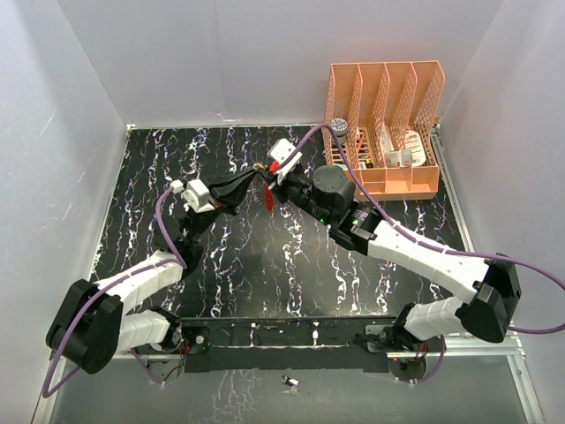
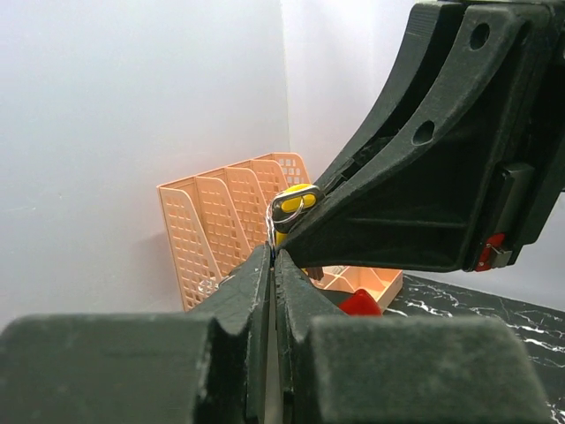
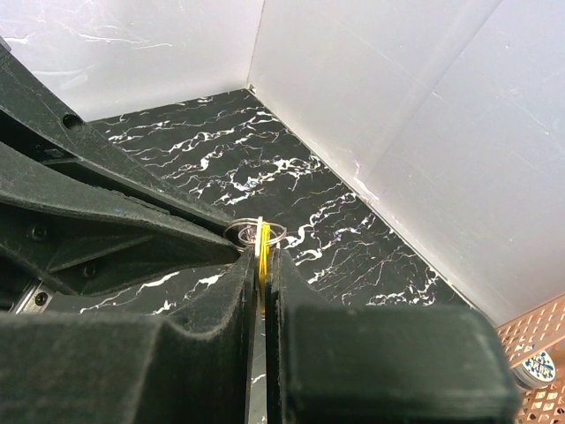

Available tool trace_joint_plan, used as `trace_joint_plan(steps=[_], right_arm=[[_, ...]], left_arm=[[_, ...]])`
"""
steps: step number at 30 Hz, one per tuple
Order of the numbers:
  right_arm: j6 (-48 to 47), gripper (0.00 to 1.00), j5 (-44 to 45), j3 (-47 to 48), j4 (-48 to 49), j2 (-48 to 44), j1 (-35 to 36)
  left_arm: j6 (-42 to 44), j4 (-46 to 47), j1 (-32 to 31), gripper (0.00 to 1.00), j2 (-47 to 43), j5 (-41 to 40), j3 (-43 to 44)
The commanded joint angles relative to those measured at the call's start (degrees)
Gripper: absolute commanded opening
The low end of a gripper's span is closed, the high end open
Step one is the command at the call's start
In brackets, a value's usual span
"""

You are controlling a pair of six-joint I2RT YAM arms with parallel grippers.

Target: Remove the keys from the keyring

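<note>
Yellow key [image 3: 263, 238] in closed right tool [image 3: 262, 259]

Mid-back, above the tabletop [image 1: 265, 283], left claw [image 1: 256, 179] and right claw [image 1: 272, 176] meet tip to tip, both clamped, with keyring [image 3: 252, 231] and yellow key [image 3: 262, 243] between them: no gap there. Just below hangs the red key [image 1: 267, 197]. Back-right corner blocked by orange file rack [image 1: 388, 106], right arm just beside it. Both arms slant inward, cutting across the sides. Front-centre tabletop between arms open. Back-left strip open. Left, back and right closed by white walls [image 1: 221, 53].
</note>
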Motion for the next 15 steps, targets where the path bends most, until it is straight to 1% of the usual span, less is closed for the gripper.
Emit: trace_joint_plan(steps=[1, 6, 15], right_arm=[[0.6, 0.0, -0.3, 1.6, 5.1, -1.6, 0.6], [0.5, 0.0, -0.3, 1.8, 4.9, -1.6, 0.7], [0.4, 0.0, -0.6, 2.6, 4.3, -1.8, 0.9]], left_arm=[[-1.4, 7.2, 0.0, 0.0, -0.3, 0.8, 2.0], [-0.9, 5.7, 0.0, 0.0, -1.2, 0.7, 2.5], [3.0, -4.9, -0.2, 0.0, -3.8, -0.4, 4.8]])
